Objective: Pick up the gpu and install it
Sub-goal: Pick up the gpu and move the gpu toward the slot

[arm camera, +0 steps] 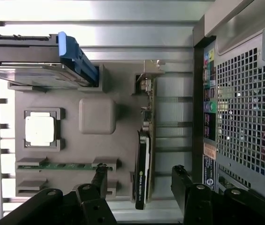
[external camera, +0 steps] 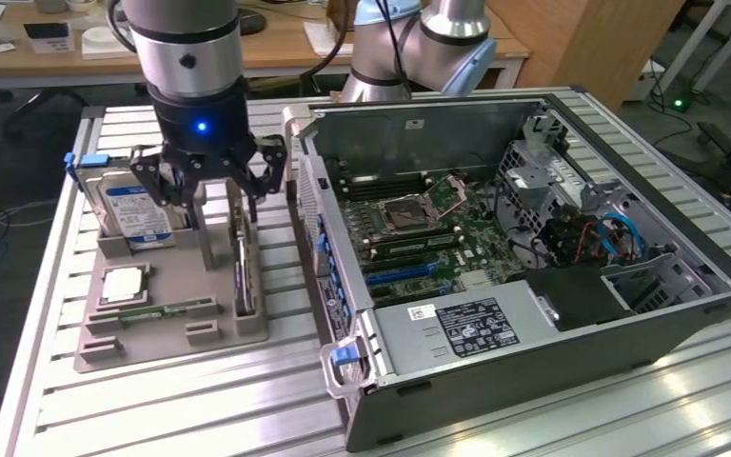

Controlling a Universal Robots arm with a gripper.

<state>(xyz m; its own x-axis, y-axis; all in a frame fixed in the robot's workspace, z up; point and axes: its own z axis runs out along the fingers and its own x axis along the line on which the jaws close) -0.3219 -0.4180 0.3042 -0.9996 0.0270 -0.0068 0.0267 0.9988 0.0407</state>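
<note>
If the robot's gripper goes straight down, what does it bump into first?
Most likely the gpu, standing on edge in the grey tray. The open gripper hangs over it, a finger to each side, though how far above is hard to judge.

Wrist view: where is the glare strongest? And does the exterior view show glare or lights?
Wrist view: the table beyond the tray is washed out white; the gpu looks dark. Exterior view: bright patches on the table beside the computer case; a blue light glows on the arm.
</note>
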